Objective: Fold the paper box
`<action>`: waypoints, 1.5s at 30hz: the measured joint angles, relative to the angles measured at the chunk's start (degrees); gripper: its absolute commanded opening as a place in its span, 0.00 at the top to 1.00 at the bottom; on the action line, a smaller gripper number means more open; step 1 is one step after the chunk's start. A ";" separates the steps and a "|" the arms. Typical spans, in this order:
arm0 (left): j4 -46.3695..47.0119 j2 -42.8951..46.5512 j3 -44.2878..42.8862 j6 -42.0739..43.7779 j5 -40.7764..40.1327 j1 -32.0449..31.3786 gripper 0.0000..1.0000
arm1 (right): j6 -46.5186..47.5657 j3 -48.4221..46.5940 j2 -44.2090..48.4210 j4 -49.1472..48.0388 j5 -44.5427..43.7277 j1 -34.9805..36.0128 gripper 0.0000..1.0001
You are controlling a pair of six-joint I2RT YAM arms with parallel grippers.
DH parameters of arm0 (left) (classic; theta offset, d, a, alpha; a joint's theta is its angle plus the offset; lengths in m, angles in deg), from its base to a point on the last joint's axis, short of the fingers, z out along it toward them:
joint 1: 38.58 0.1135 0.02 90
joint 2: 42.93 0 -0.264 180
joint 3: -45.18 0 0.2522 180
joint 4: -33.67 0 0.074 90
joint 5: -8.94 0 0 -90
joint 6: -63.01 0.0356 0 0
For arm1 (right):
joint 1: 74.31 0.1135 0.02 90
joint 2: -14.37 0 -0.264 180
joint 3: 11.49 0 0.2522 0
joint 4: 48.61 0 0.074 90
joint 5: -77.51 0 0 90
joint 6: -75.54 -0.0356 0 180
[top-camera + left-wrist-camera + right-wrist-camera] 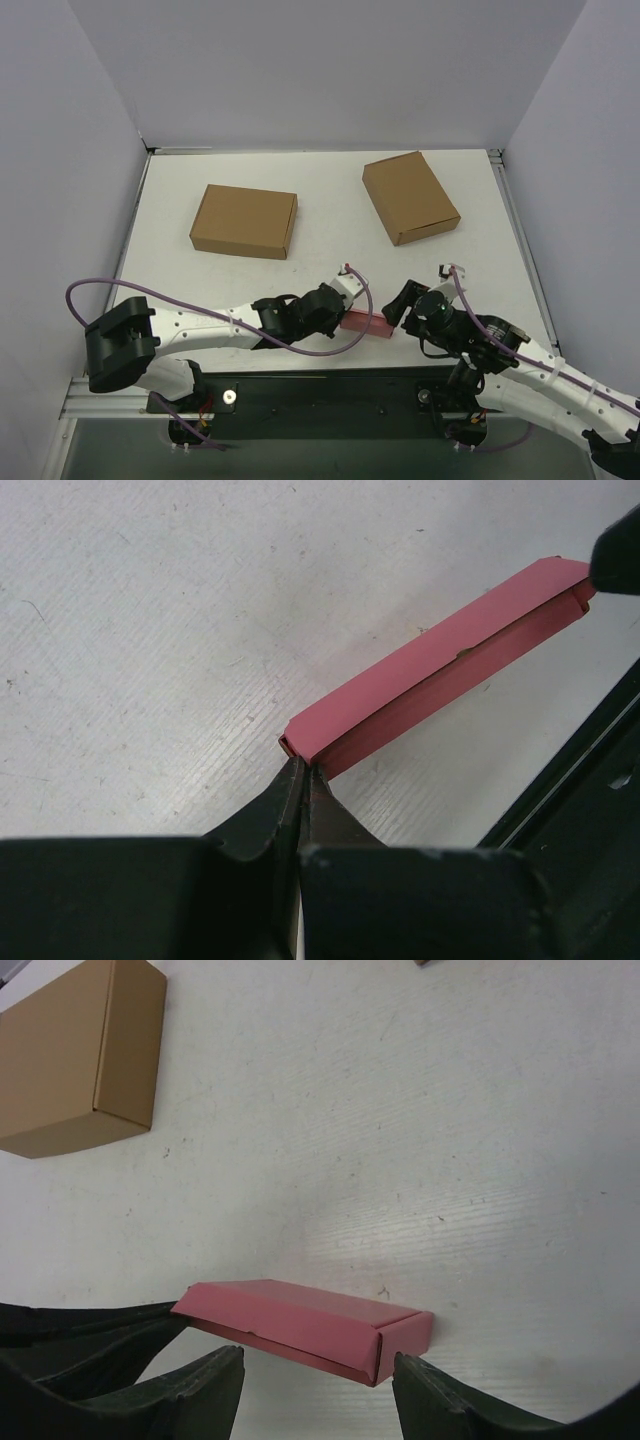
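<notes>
The paper box (366, 323) already looks like a closed, shallow pink carton rather than a flat sheet, so the folding appears to be nearly done. It is held up above the white table (330, 120) at the near edge, between the two wrists and just short of the dark rail (330, 390) that carries the arm bases. Its long top panel is down and lies flat. At the end facing the right wrist camera, the short end wall (405, 1345) is folded up with a visible seam, which may still want pressing home. The left gripper (303, 775) is clenched at the opposite end corner and seems to pinch a thin edge of card there. The right gripper (315, 1370) stands released, its jaws spread to either side of the box's end without touching it. What probably remains is to check that the flaps hold and to let go. Of the surroundings, two larger brown cardboard boxes (244, 221) (410, 197) sit well apart toward the back, out of the way. The real constraints are close in: the rail just beside the box, and the two wrists crowded near each other.
</notes>
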 measured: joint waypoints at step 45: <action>-0.15 -0.20 -0.26 0.04 -0.02 0.00 1.00 | -2.40 7.89 0.44 -5.55 1.18 -3.32 0.50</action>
